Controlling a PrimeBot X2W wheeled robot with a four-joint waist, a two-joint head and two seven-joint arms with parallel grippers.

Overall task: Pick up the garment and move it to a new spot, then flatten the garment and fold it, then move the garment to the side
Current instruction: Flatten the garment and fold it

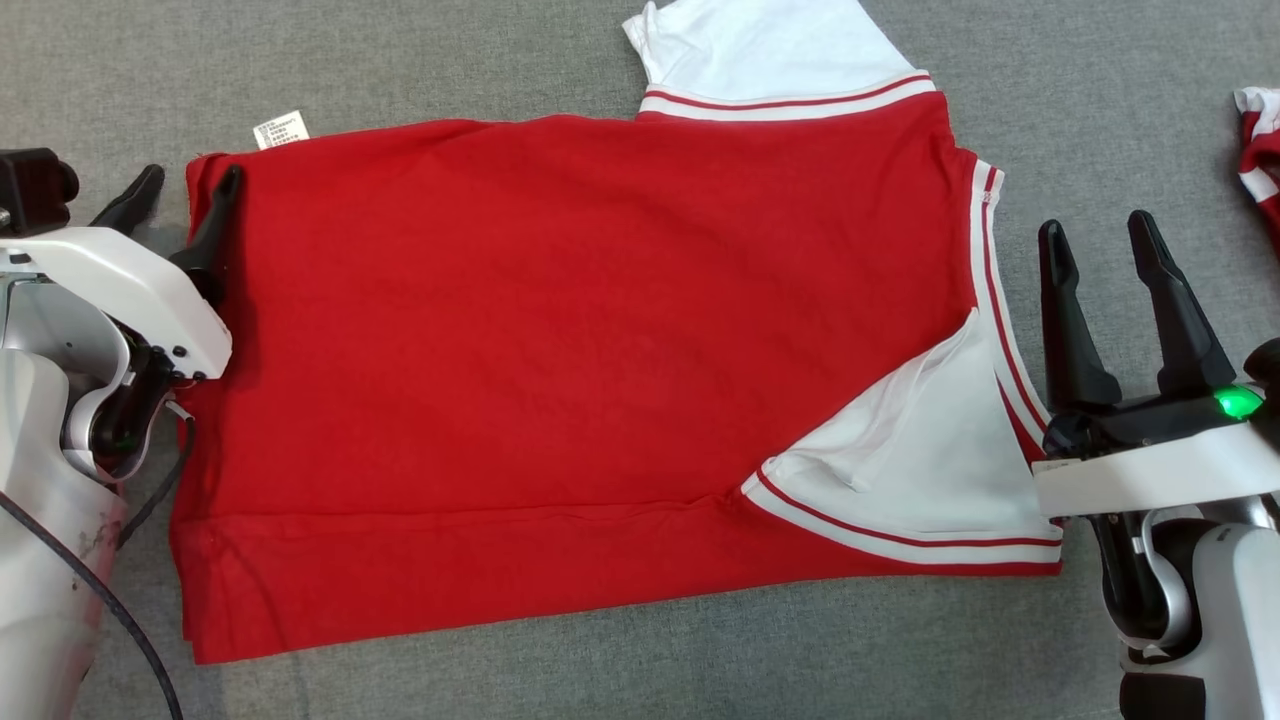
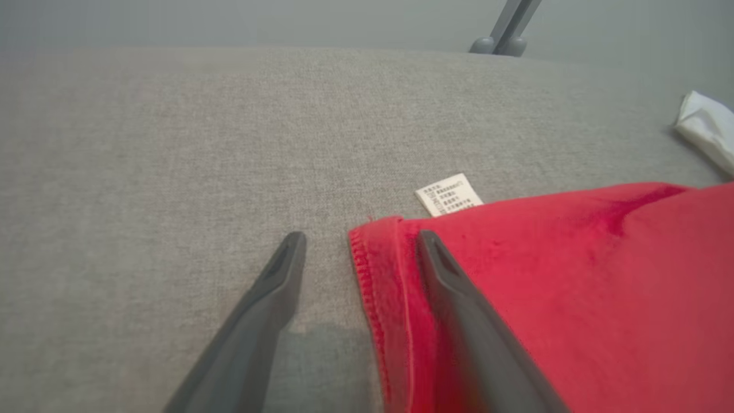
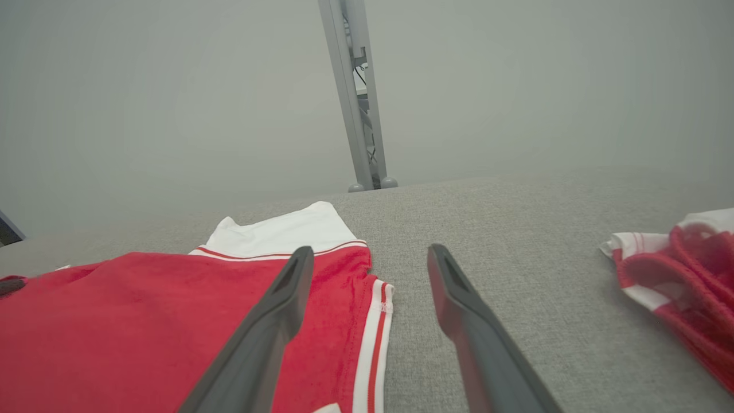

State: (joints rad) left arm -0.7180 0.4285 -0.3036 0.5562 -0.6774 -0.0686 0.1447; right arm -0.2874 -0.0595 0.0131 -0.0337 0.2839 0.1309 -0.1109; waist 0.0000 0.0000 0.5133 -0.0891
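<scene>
Garment [image 1: 560, 380] flat, released left gripper [image 1: 190, 178] astride one edge, released right gripper [image 1: 1096, 226] at another.

1. The garment [image 1: 560, 380] is coloured a solid red, with both sleeves [image 1: 920, 470] in plain white.
2. The sleeve seams and neck edge are trimmed with white bands [image 1: 985, 290], each crossed by a thin red stripe.
3. A white label [image 1: 280, 130] is printed with small dark text.
4. The surface [image 1: 500, 60] is covered in plain grey weave.
5. A second garment [image 1: 1262, 150] is striped red and white.
6. The left gripper [image 1: 190, 178] and right gripper [image 1: 1094, 226] are finished in black, on white shells; a green light [image 1: 1238, 402] is lit on the right one.
</scene>
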